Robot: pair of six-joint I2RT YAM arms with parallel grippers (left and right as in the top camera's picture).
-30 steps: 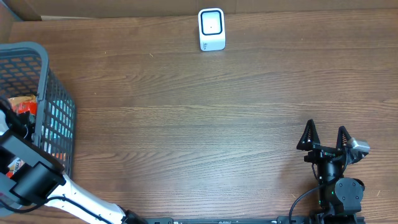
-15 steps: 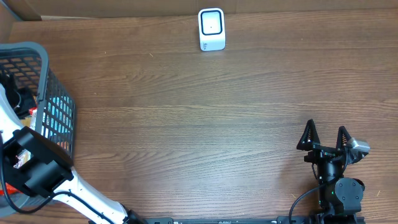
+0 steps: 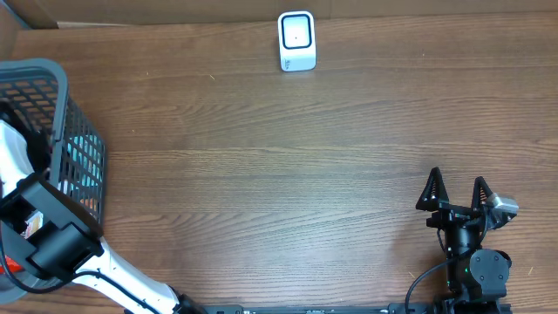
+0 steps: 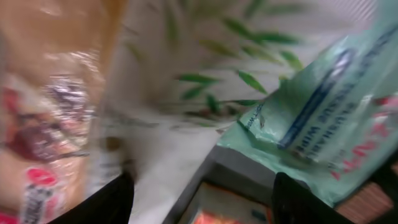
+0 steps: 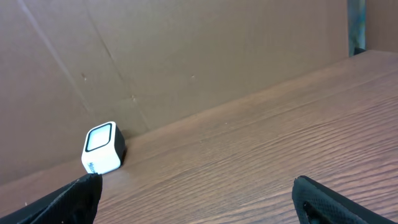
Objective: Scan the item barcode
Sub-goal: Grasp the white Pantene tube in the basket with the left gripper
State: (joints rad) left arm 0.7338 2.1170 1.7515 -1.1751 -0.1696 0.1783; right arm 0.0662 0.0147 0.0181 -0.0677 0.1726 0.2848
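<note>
The white barcode scanner (image 3: 296,41) stands at the table's far edge, also in the right wrist view (image 5: 102,148). My left arm (image 3: 44,240) reaches down into the grey basket (image 3: 63,83) at the left. In the blurred left wrist view my left gripper (image 4: 202,190) is open just above the packed items: a white packet with green leaves (image 4: 186,81), a mint-green packet (image 4: 323,118), a brown-orange bag (image 4: 50,106) and a box (image 4: 230,208) between the fingers. It grips none of them. My right gripper (image 3: 456,192) stands open and empty at the front right.
A cardboard wall (image 5: 186,56) runs behind the scanner. The basket's mesh side (image 3: 83,166) faces the table's middle. The right arm's base (image 3: 475,266) sits at the front edge.
My left arm has shifted a little across the basket and now covers the orange packet seen a second ago. The right arm has not moved.
</note>
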